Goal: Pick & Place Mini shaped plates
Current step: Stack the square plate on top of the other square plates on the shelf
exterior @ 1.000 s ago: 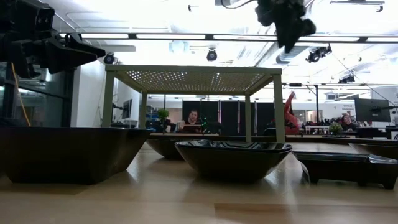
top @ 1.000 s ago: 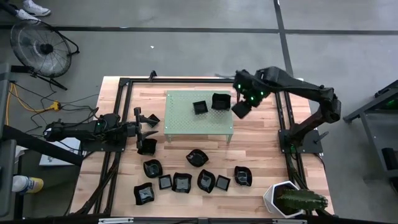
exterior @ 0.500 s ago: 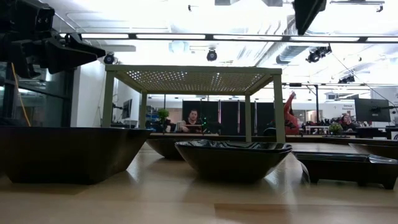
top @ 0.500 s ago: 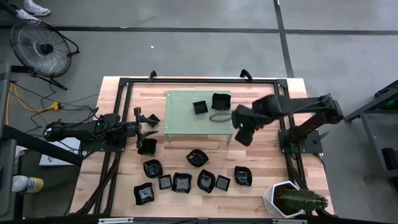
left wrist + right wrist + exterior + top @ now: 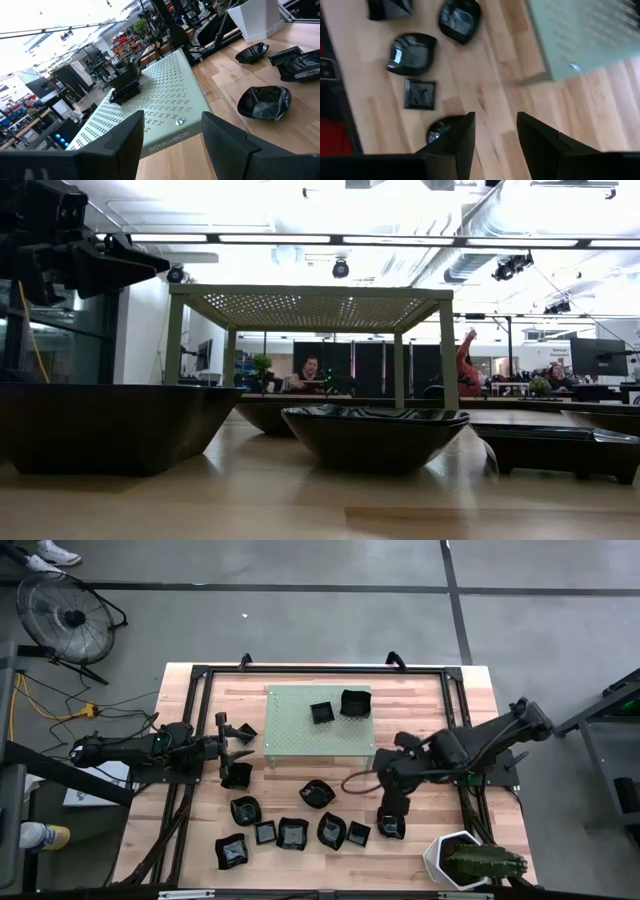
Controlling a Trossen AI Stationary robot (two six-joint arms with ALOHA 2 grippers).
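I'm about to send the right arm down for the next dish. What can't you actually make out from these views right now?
- High view: the right gripper covers part of the glossy black mini plate below it; contact and height are unreadable.
- Right wrist view: that plate is half hidden by the fingers, and the picture is blurred.
- Low view: near dishes block the table; the right arm is not in the picture.
- Left gripper: open, idle beside the green perforated shelf.
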